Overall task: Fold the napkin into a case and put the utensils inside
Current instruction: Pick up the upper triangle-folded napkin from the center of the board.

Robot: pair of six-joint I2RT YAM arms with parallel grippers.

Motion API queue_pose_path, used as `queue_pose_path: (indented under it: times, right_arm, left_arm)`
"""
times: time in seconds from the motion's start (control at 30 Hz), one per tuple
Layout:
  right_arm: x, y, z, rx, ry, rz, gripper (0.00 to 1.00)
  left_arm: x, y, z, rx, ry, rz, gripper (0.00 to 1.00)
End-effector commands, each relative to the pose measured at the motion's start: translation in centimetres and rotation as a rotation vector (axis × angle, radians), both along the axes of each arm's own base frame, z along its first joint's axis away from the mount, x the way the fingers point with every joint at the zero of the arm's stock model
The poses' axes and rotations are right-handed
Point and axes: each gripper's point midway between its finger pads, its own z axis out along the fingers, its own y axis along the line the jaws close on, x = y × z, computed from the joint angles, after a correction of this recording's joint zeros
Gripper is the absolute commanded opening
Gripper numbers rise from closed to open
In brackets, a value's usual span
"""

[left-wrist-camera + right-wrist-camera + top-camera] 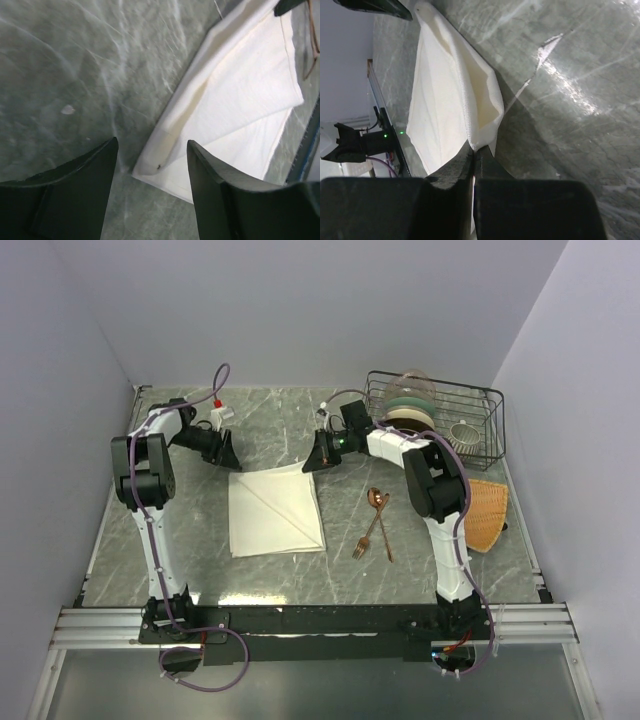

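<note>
The cream-white napkin (272,515) lies folded on the marble table, its far right corner lifted a little. My right gripper (318,462) is shut on that corner, and the wrist view shows the hemmed cloth (445,100) pinched between the closed jaws (475,149). At the napkin's far left corner (240,95), my left gripper (228,462) stands open, with the corner lying between its fingers (152,145) and untouched. Right of the napkin, the copper spoon (378,512) and fork (366,538) lie crossed on the table.
A black wire dish rack (480,405) holding plates and a bowl stands at the back right. An orange woven fan-shaped mat (487,512) lies at the right edge beside the right arm. Grey walls close in the table on three sides.
</note>
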Motion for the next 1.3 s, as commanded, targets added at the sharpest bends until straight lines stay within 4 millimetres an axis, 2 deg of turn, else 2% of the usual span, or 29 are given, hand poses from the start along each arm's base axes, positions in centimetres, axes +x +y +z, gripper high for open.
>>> queue_pose_path:
  times: [0.0,0.1,0.4,0.67,0.8,0.97,1.27]
  right_arm:
    - [-0.3,1.0,5.2,0.082,-0.152,0.058,0.0]
    - [-0.9,1.2,5.8,0.093,-0.166,0.079,0.0]
    - [-2.3,1.4,7.3,0.126,-0.197,0.118,0.0]
    - [-2.4,1.3,7.5,0.13,-0.203,0.126,0.0]
    - [-2.5,1.3,7.5,0.124,-0.209,0.129,0.0]
    - [-2.3,0.9,7.9,0.1,-0.228,0.123,0.0]
    - [-1.7,0.2,10.1,0.058,-0.346,0.139,0.0]
  left_arm:
    - [-2.3,-0.8,-0.3,-0.062,0.03,-0.081,0.63]
    - [-2.9,-0.9,-0.8,-0.071,0.055,-0.087,0.61]
    - [-2.6,-0.7,-2.0,-0.051,0.046,-0.09,0.52]
    - [-3.4,-1.1,-1.8,-0.086,0.036,-0.131,0.29]
    - [-4.1,-1.6,-0.7,-0.123,0.023,-0.166,0.2]
    - [-4.7,-1.6,0.8,-0.145,0.003,-0.177,0.01]
    - [-3.1,-1.7,6.7,-0.132,-0.159,-0.131,0.01]
